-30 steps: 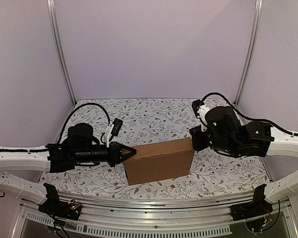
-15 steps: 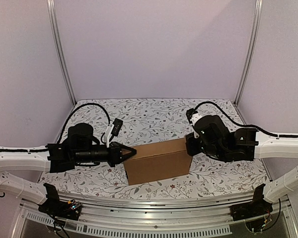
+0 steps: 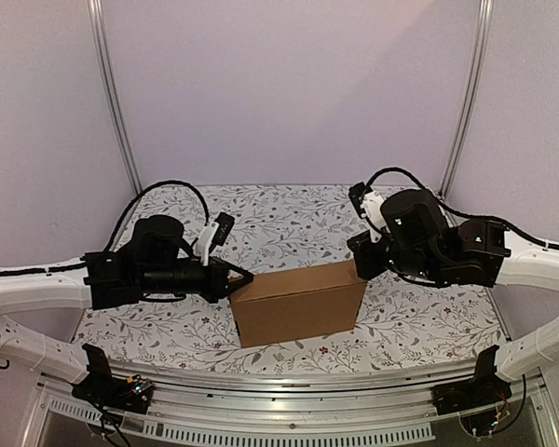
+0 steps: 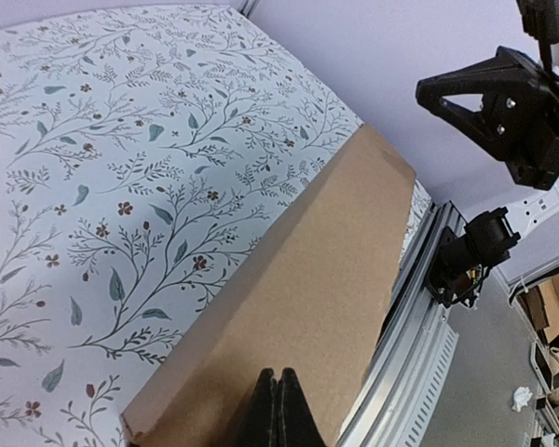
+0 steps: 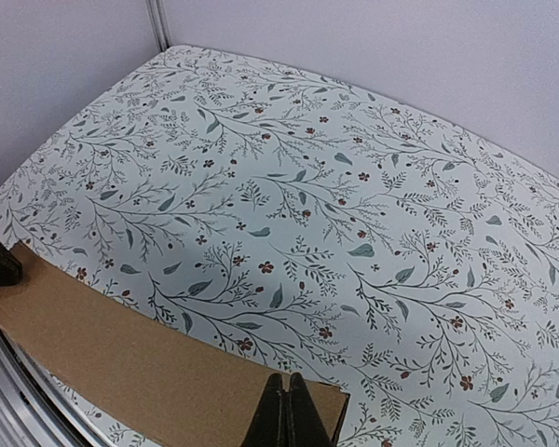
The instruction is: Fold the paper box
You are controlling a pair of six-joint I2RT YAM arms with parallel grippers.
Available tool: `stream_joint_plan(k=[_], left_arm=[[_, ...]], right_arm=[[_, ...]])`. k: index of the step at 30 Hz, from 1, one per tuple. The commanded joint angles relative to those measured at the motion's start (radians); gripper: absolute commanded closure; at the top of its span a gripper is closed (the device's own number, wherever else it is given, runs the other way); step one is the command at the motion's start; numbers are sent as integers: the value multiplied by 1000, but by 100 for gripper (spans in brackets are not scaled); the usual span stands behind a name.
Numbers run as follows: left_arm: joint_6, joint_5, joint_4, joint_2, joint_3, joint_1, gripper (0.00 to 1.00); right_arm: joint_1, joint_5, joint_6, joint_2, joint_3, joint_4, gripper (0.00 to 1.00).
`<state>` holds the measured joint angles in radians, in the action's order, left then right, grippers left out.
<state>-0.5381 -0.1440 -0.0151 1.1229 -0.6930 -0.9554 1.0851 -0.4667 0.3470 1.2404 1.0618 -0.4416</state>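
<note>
The paper box (image 3: 298, 303) is plain brown cardboard, closed into a rectangular box, standing on the flowered table near the front. My left gripper (image 3: 245, 277) is shut, its tip at the box's upper left corner. In the left wrist view the closed tip (image 4: 277, 391) lies over the box's top face (image 4: 335, 270). My right gripper (image 3: 359, 264) is shut, its tip at the box's upper right corner. In the right wrist view the closed tip (image 5: 287, 396) rests over the box's top (image 5: 149, 358) near its right end.
The flowered table cover (image 3: 289, 219) stretches behind the box. Metal posts (image 3: 112, 93) stand at the back corners. The aluminium front rail (image 3: 289, 414) runs along the near edge, just in front of the box.
The right arm swung in toward the box's right corner, then drew back up a little. The left gripper lifted slightly, tip still at the left corner. The box has barely moved.
</note>
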Motion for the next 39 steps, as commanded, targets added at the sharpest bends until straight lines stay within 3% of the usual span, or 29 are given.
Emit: stream_joint_plan(k=[1,6,12,23,32,39], left_arm=[[35,72,-191,19,-129,9,100],[83,168,-320,55,-281,10,100],[89,238,-399,145,-384,37,100],[57,154,-359,235,-340,122,100],[46,-27,-304,314,-308,124,100],[46,-77,-282,318,-272,124,100]], right_arm=[[-4,149,-60,-41,24,-18,100],[2,349,-99,-63,-19,5,100],[89,435,-136,-58,-81,22,100],[147,320,-151,91,-149,55,100],[145,105,-124,175,-150,88,100],[112,47,-82,214,-132,134,100]])
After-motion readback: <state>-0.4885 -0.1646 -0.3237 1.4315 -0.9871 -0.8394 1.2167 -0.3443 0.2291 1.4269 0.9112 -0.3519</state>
